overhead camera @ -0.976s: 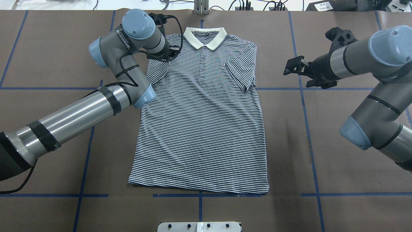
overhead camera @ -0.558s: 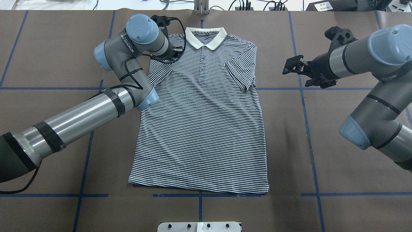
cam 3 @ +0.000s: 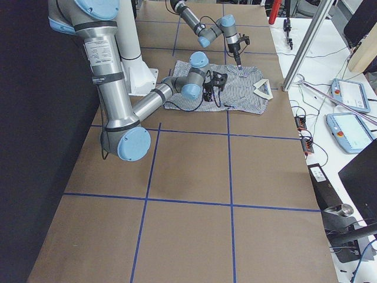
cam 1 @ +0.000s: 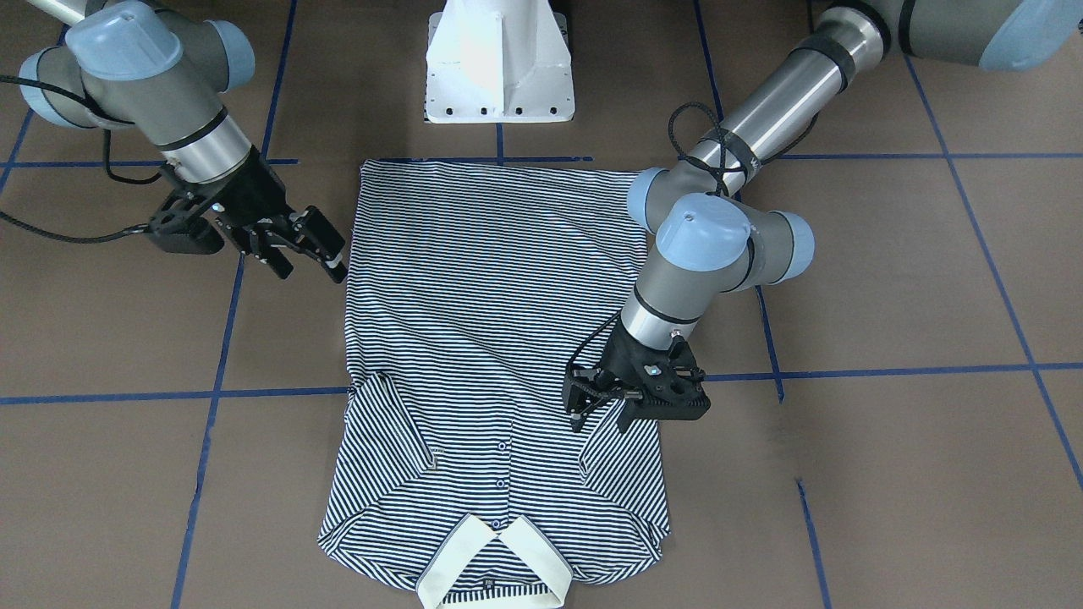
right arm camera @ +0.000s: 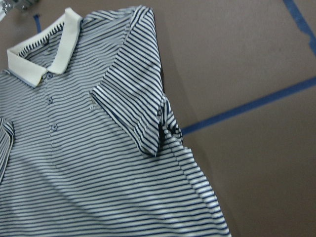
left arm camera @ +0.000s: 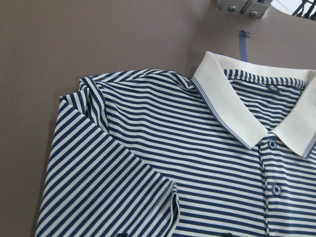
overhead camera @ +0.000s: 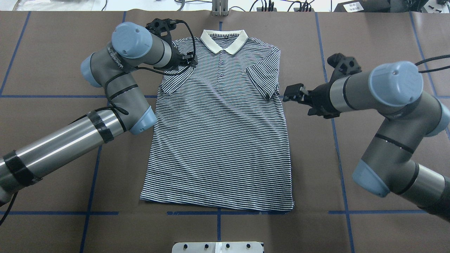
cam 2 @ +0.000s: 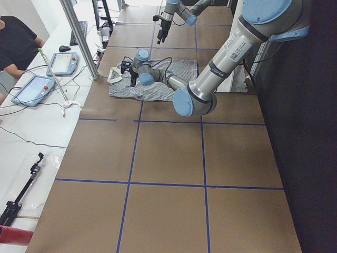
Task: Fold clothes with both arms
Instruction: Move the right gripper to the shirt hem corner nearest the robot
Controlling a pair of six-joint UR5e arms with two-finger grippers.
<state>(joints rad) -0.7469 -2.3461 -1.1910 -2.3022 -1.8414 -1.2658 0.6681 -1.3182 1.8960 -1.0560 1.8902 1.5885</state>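
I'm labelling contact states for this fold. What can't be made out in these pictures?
Whether the left gripper touches the polo shirt: overhead, its own wrist covers the spot; front-facing looks too steeply down to show a gap.
Chest logo: right wrist view, too blurred to read.
Shirt detail in the side views: too small, partly behind the left arm and right arm.

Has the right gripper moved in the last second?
Yes. The right gripper has come toward the polo shirt, crossing the lengthwise blue tape line, and is now close beside the shirt's edge.
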